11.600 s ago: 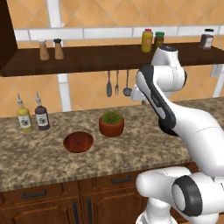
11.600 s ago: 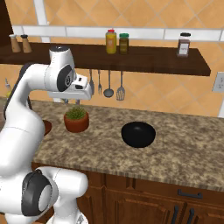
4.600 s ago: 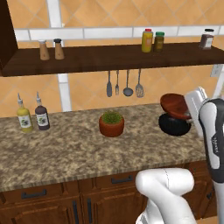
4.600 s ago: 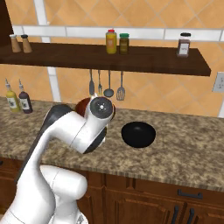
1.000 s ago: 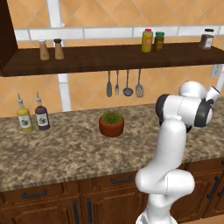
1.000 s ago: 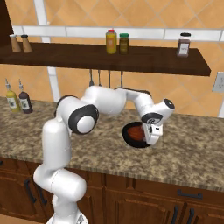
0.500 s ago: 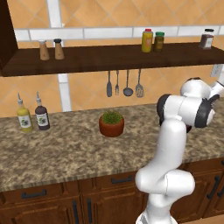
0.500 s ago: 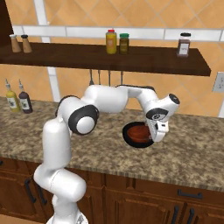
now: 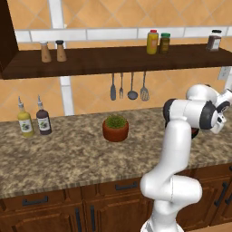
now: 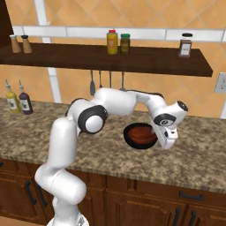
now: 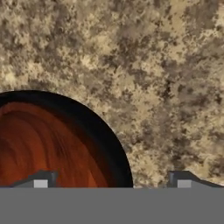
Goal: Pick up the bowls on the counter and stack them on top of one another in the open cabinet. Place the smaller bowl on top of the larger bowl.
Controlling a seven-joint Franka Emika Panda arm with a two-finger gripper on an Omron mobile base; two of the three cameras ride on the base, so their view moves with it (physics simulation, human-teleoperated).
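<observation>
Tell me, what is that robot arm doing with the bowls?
The red-brown bowl sits nested inside the black bowl on the granite counter, not up on the wall shelf. The arm's gripper hangs open just above the black bowl's rim, one finger over the bowls and one over the counter, holding nothing.

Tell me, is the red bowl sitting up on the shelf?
No, the red bowl sits inside the black bowl on the counter.

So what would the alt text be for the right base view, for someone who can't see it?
A white robot arm's open fingers hover beside a red-brown bowl nested inside a wider black bowl on a granite counter. Jars stand on a dark wooden wall shelf above.
</observation>
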